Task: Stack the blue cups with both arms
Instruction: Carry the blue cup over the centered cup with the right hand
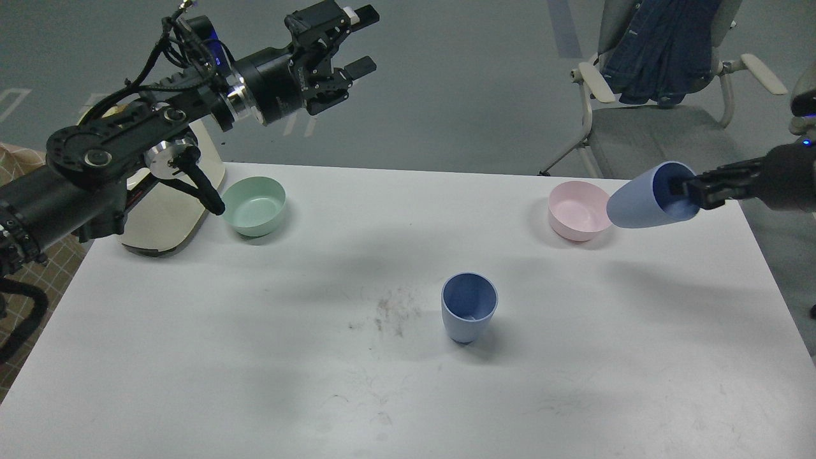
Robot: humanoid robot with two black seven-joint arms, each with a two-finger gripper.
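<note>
Risk lies with the tilted cup at right of frame, pinched at its rim by the right tool: it could slip or clip the upright cup at centre of the surface. Left tool, upper left, gapes empty. No writing readable.

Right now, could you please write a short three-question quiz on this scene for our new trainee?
1. True or false: the left hand is holding a cup.
2. Which bowl sits nearest the lifted blue cup? A) mint-green bowl B) pink bowl
3. Fill in: the second blue cup stands ____ on the table.

Key: 1. False; it is open and empty. 2. B. 3. upright. The right hand grips the lifted cup's rim, one finger inside.
</note>
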